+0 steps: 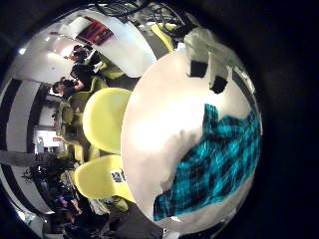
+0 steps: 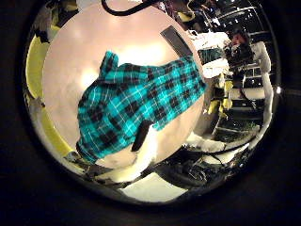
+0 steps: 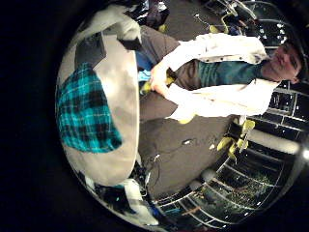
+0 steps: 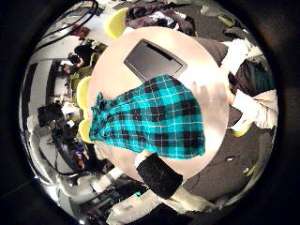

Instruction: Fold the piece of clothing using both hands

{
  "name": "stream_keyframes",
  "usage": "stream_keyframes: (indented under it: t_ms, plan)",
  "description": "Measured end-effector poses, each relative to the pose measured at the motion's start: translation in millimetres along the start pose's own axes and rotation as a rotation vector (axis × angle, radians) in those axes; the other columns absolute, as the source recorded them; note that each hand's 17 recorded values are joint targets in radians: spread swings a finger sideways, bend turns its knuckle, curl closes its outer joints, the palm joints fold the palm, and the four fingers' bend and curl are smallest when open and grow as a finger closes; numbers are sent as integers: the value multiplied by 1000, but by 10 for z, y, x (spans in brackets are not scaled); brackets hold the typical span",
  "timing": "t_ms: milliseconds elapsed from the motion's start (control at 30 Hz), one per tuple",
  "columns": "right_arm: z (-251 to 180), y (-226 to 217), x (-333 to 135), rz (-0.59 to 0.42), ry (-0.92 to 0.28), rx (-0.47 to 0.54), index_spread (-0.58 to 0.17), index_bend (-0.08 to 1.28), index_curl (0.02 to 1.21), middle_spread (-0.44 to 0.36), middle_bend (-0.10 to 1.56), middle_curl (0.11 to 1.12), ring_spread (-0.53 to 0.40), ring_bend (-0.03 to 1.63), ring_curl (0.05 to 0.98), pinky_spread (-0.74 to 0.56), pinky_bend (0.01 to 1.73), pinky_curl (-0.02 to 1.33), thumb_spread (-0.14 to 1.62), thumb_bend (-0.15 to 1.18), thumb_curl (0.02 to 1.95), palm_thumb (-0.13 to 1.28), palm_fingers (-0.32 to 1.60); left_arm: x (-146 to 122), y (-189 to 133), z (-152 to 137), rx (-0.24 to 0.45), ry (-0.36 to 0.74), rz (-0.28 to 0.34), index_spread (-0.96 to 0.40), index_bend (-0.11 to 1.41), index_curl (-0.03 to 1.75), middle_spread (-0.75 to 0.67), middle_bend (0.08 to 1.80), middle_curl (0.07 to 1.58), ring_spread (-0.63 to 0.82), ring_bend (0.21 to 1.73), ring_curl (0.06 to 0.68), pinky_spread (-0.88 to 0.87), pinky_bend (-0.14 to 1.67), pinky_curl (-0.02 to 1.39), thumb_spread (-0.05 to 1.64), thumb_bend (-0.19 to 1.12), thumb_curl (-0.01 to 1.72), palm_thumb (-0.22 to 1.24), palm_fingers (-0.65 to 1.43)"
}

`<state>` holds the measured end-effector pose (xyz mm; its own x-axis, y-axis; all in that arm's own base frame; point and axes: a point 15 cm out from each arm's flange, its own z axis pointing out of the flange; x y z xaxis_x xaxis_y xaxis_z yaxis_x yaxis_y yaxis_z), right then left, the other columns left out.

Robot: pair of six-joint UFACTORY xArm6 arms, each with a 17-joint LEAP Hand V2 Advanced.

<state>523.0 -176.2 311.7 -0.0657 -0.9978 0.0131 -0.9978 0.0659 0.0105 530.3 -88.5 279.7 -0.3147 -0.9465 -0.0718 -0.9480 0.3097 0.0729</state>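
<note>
A checked shirt (image 4: 155,117) lies spread flat on a round table (image 4: 202,80). It also shows in the left thumb side palm view (image 2: 141,99), the left little finger side palm view (image 1: 224,159) and the right little finger side palm view (image 3: 85,108). One finger of my left hand (image 2: 136,151) reaches into its view over the shirt's edge. One finger of my right hand (image 4: 159,173) shows past the shirt's near edge. Neither finger curls round anything.
A dark flat rectangular pad (image 4: 155,58) lies on the table beyond the shirt; it also shows in the left thumb side palm view (image 2: 177,42). Chairs (image 1: 105,115) stand round the table's edge. Bare tabletop (image 1: 164,110) lies beside the shirt.
</note>
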Motion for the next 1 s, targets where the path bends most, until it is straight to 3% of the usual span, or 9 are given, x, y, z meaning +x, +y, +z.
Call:
stream_keyframes:
  t_ms: [133,367,533,733,900,1000]
  plan:
    - [370,380,112,-24,-43,-125,-382,192,436,-123,423,423,58,781,363,359,727,360,1273,-15,371,373,91,255,375,428,-86,45,33,-38,158,585,211,182,508,161,826,318,230,497,525,1031,-24,304,266,-7]
    - [1041,833,51,-87,-96,-294,-371,166,394,-61,369,392,84,670,320,347,642,322,1221,-15,360,417,32,426,747,828,-82,61,52,-28,171,506,182,186,451,152,801,299,254,463,478,1053,-22,299,292,56]
    - [1542,997,55,-131,-92,-415,-368,156,354,-19,325,371,111,603,289,327,600,303,1153,-24,350,427,-9,406,796,879,-93,61,46,-25,169,466,171,188,425,147,788,289,252,438,454,1060,-23,298,301,78]
    - [1814,899,-252,-208,-79,-455,-360,155,321,-6,291,356,132,553,268,314,561,290,1080,-23,341,439,2,369,797,834,-84,64,38,-25,172,433,167,185,400,146,769,278,246,424,432,1065,-22,295,307,98]
    - [1860,887,-282,-252,-33,-476,-317,154,303,-21,343,366,59,615,267,265,530,269,1055,-1,361,539,219,358,824,786,-81,65,31,-24,171,412,166,186,385,141,758,270,240,418,418,1067,-23,293,308,109]
    - [1826,910,-248,-245,-21,-475,-316,157,300,-105,447,405,-112,800,310,39,632,270,1042,5,387,644,609,344,820,772,-80,63,32,-24,170,401,162,185,376,140,753,266,235,420,412,1072,-22,292,310,117]
